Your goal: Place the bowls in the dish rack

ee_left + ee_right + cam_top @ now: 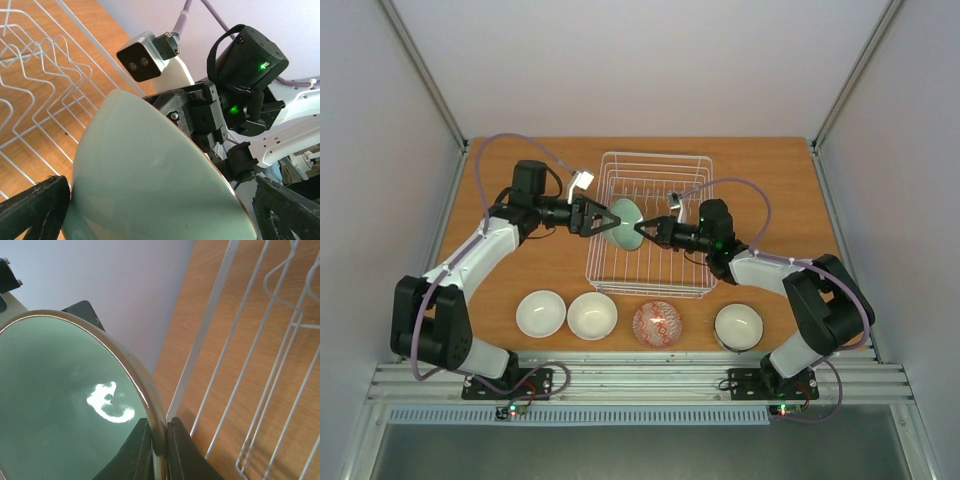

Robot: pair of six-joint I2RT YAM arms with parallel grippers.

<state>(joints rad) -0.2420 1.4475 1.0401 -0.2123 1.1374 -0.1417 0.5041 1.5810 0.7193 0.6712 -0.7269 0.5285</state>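
A pale green bowl is held on edge above the left part of the white wire dish rack. My right gripper is shut on its rim; in the right wrist view the two fingers pinch the rim, with the bowl's glossy inside to the left. My left gripper is at the bowl's outer side. In the left wrist view its jaws stand wide apart on either side of the bowl's outer wall. Rack wires show in both wrist views.
Two white bowls, a red patterned bowl and another white bowl sit in a row along the table's near edge. The right arm's wrist and camera are close behind the green bowl.
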